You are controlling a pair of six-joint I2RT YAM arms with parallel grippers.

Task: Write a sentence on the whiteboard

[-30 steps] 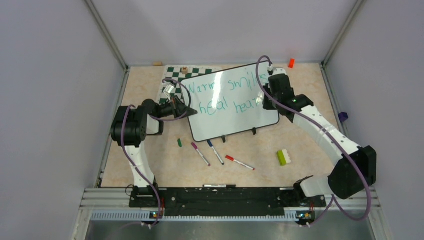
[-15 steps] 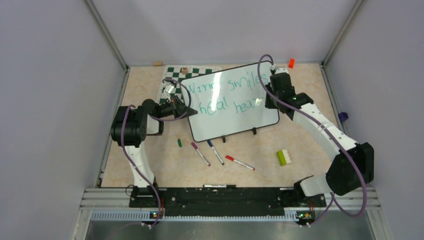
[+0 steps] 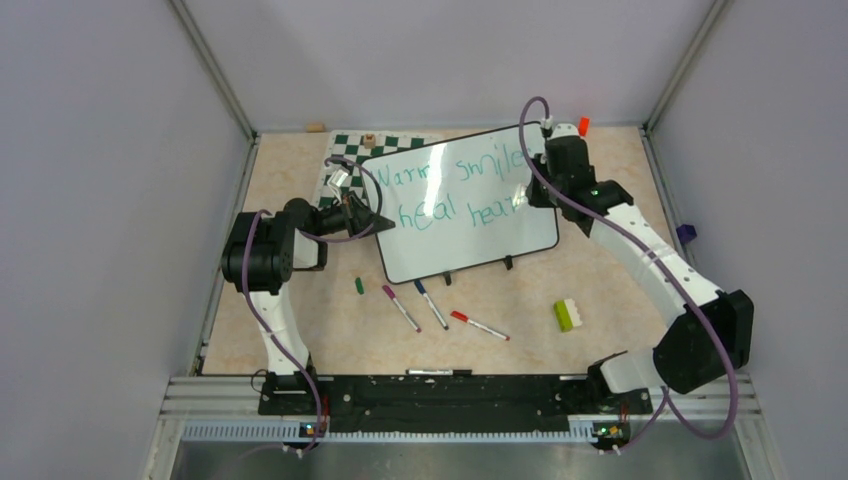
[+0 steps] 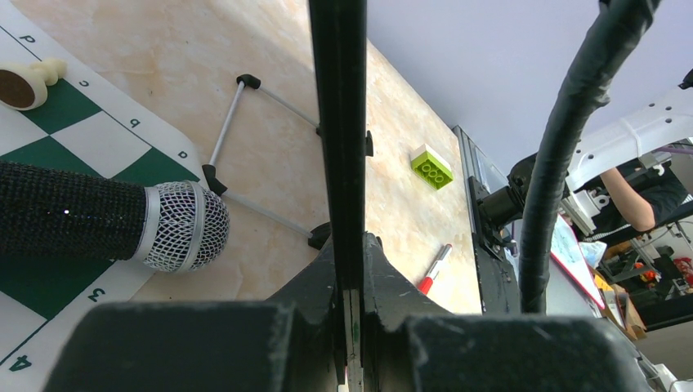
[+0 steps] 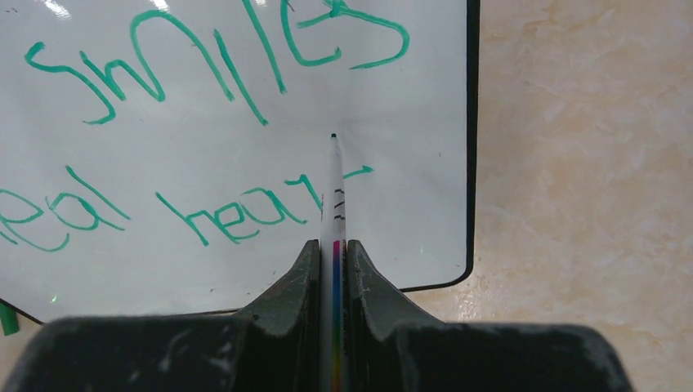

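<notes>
The whiteboard (image 3: 470, 235) stands tilted on the table; it also shows in the right wrist view (image 5: 204, 261). The sentence (image 3: 400, 178) in teal reads "Warm smiles" above "heal hear" (image 5: 237, 216), with a short stroke just past the "r". My left gripper (image 3: 375, 222) is shut on the board's left edge (image 4: 337, 122), jaws tight on the rim (image 4: 350, 269). My right gripper (image 3: 535, 195) is shut on a white marker (image 5: 334, 196). The marker's tip sits between the two lines under "smiles", at or just off the surface.
A green-and-white chess mat (image 3: 345, 160) lies behind the board with a microphone (image 4: 98, 224) and a pawn (image 4: 24, 82) on it. Purple (image 3: 400, 307), blue (image 3: 431, 304) and red (image 3: 479, 325) markers, a green cap (image 3: 359, 285) and a green brick (image 3: 568, 315) lie in front.
My right arm has moved toward the back of the table, carrying the marker up from the end of "hear". The left gripper and the board have not moved.
</notes>
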